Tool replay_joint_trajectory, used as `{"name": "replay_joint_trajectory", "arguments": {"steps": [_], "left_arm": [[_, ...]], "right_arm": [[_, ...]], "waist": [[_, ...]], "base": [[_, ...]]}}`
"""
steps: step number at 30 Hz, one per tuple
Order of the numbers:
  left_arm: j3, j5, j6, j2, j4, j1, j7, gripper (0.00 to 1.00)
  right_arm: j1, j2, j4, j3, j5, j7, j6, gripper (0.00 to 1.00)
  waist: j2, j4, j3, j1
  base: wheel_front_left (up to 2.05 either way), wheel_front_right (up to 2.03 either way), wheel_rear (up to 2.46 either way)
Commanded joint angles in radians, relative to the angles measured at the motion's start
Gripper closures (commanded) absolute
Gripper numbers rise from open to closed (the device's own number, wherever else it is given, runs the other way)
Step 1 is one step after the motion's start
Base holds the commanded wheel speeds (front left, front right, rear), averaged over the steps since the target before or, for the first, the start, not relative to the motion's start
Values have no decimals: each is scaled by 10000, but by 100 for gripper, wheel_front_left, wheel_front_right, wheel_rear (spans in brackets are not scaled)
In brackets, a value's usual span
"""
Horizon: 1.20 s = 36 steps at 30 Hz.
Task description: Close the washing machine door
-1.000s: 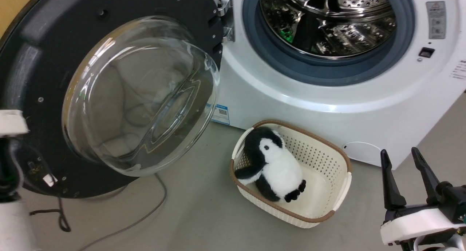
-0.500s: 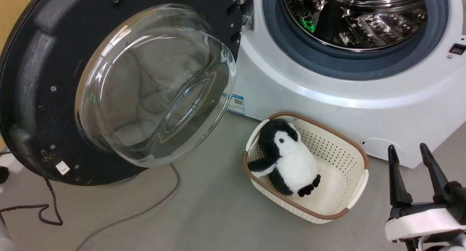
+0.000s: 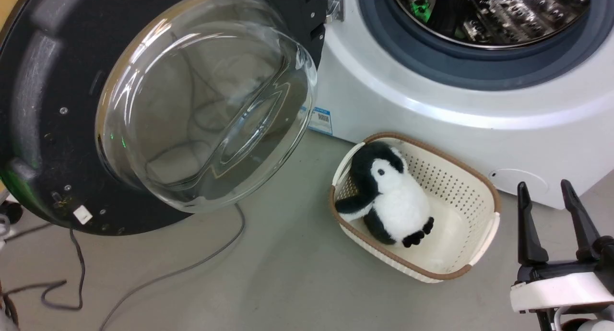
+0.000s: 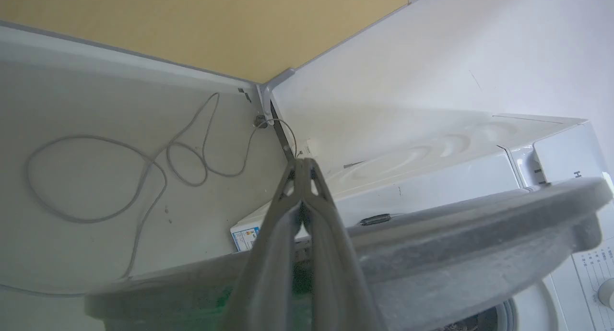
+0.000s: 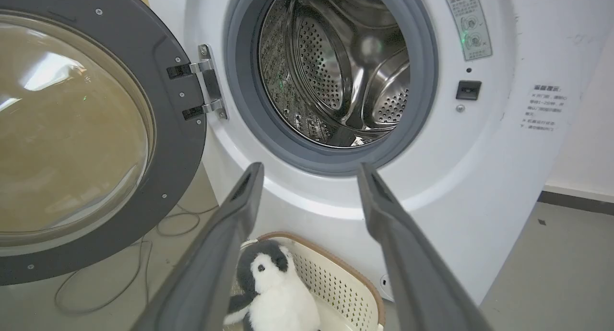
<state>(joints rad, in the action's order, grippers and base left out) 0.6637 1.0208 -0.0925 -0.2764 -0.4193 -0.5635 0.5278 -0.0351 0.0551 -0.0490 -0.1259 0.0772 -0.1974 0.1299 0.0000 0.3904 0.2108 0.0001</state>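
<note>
The washing machine door (image 3: 43, 105), round and glossy black with a bulging glass bowl (image 3: 201, 100), stands swung wide open at the left on its metal hinge (image 5: 206, 88). The white washing machine (image 3: 431, 110) shows its steel drum (image 5: 336, 67) inside the grey-blue gasket. My right gripper (image 3: 543, 184) hangs open and empty at the lower right, apart from the machine and pointing at the drum opening (image 5: 311, 167). My left gripper (image 4: 302, 162) is shut on nothing; its fingers cross the door's grey outer edge (image 4: 455, 235). Whether they touch it I cannot tell.
A cream perforated basket (image 3: 484, 196) holding a black-and-white plush penguin (image 3: 398, 201) sits on the floor right under the drum opening. Grey cables (image 3: 192, 268) loop over the floor below and behind the door (image 4: 144, 168). A yellow wall stands behind the door.
The head camera has moved, so the whole picture has slid right and up. My pale left forearm has gone from that view's left edge. The right gripper stays open.
</note>
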Motion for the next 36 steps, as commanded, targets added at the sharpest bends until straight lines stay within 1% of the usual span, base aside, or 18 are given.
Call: {"name": "replay_joint_trajectory", "arguments": {"steps": [1,5,9,18,24,27,32,36], "left_arm": [[127,336,-103,23,-82,186,273,100],[65,920,-150,164,29,517,927,100],[-289,1375,-194,410,503,900,1507,100],[-1320,2761,-293,995,2617,2468,2843,100],[-2593,3827,-359,1658,4863,3600,3762,100],[-3504,3994,-381,1866,5735,3977,3936,100],[-5060,4179,-381,2053,6632,4190,3899,100],[-6117,4419,-381,2160,6811,4222,3656,100]], "right_arm": [[-181,-39,-98,-44,-88,-121,6,0],[-238,-40,-154,-26,-136,-205,7,0],[-235,-42,-219,-30,-175,-288,7,0],[-212,-46,-235,-125,-100,-476,7,0],[-118,-48,-234,-184,-5,-601,8,0],[-94,-49,-172,-138,97,-644,8,0],[-194,-49,-121,162,228,-644,8,0],[-269,-49,-88,157,285,-644,8,0]], "waist": [[0,70,103,-1],[0,169,241,-1],[0,340,348,-1],[0,638,358,-1],[0,994,330,-1],[0,1083,228,-1],[0,671,27,-1],[0,117,-77,-1]], "base": [[0,0,0],[0,0,0],[0,0,0],[0,0,0],[0,0,0],[0,0,0],[0,0,0],[0,0,0]]}}
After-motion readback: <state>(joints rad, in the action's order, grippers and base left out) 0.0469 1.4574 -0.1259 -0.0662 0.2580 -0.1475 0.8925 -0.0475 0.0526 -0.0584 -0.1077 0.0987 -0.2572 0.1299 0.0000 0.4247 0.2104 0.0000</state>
